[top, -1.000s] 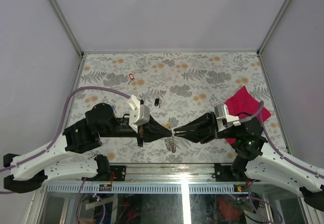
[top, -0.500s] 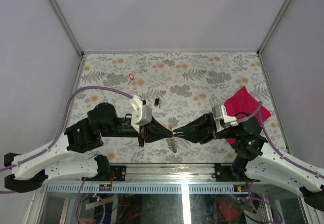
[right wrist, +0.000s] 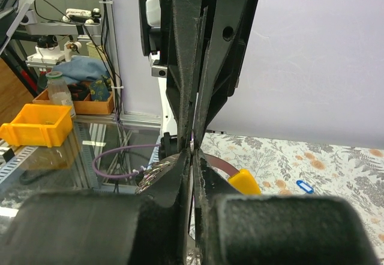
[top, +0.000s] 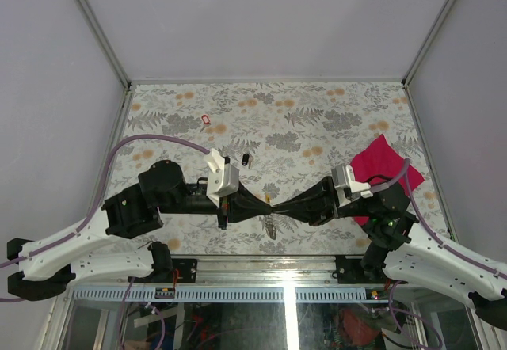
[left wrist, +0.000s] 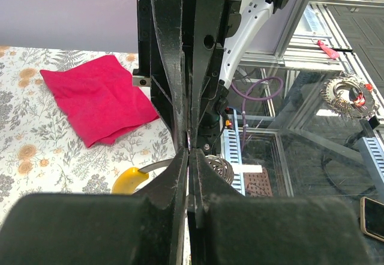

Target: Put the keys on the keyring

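My left gripper (top: 266,205) and right gripper (top: 277,205) meet tip to tip above the near middle of the table, both shut. The keyring (left wrist: 157,166), a thin grey metal band with a yellow piece (left wrist: 129,180), hangs from the spot where the tips pinch; its band (right wrist: 217,160) and yellow piece (right wrist: 243,181) also show in the right wrist view. A sliver of metal sits between the tips. Of the keys, a red one (top: 206,119) and a black one (top: 245,159) lie farther back, and a blue one (right wrist: 305,186) lies on the patterned tablecloth.
A magenta cloth (top: 384,164) lies at the right beside the right arm. A silvery coil of metal (top: 269,223) hangs just below the grippers. The table's near edge runs close in front of the grippers.
The right gripper's jaws have closed and its tips have pushed left against the left gripper's tips. The left arm has shifted slightly right and stays shut.
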